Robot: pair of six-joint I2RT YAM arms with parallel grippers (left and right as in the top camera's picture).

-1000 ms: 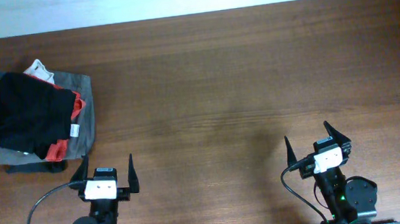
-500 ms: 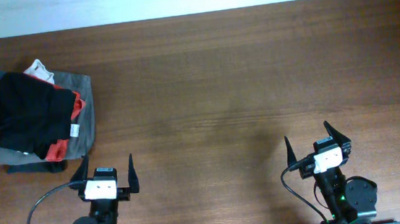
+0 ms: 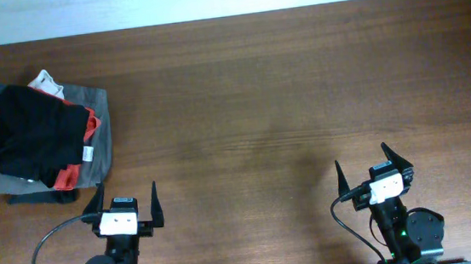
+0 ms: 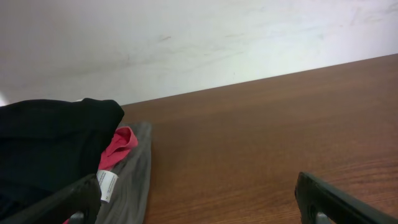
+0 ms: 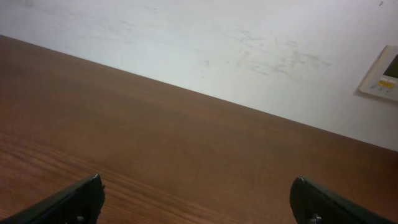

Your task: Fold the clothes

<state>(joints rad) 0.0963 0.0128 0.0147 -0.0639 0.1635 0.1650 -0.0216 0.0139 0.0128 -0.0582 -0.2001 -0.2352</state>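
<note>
The black leggings (image 3: 30, 133) lie bunched on top of a pile at the table's far left, with grey waistband and orange-red lining showing at the edges. They also show at the left in the left wrist view (image 4: 43, 149). My left gripper (image 3: 126, 203) is open and empty near the front edge, just below and right of the pile; its fingertips frame the left wrist view (image 4: 199, 199). My right gripper (image 3: 371, 170) is open and empty at the front right, far from the clothes, over bare wood in the right wrist view (image 5: 196, 199).
Grey folded garments (image 3: 99, 140) lie under the leggings, also seen in the left wrist view (image 4: 134, 180) with a white care label (image 4: 107, 185). A white patch (image 3: 43, 80) peeks out behind the pile. The brown wooden table (image 3: 301, 100) meets a white wall (image 5: 217, 43).
</note>
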